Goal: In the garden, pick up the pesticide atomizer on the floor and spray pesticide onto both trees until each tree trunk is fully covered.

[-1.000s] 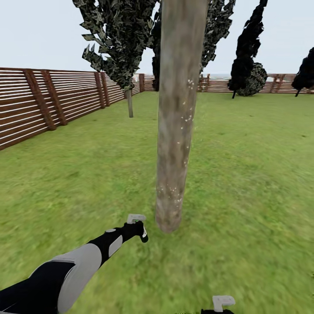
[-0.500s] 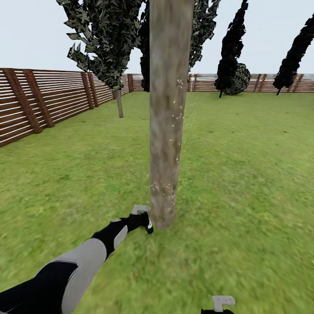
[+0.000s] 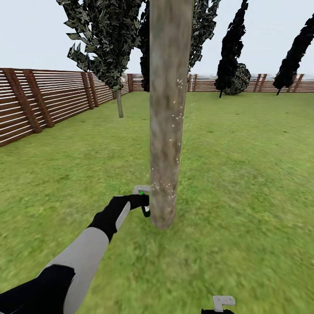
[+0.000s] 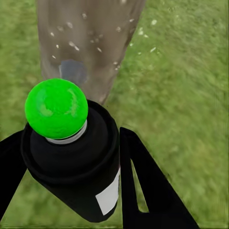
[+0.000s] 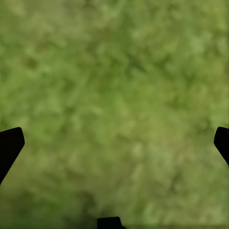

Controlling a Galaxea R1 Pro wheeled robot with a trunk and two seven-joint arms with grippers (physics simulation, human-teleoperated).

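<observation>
Spraying is underway: the atomizer (image 4: pixel 71 157), pinched in the left gripper (image 3: pixel 141 205), is aimed at the speckled trunk (image 3: pixel 168 131); bare bark higher up should be covered next.

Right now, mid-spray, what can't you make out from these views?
- Tree trunk, head view: far side hidden by the trunk itself, crown cut off by the top edge.
- Pesticide atomizer, left wrist view: underside turned away from the camera.
- Right gripper, right wrist view: just fingertips at the edges, over blurred lawn.
</observation>
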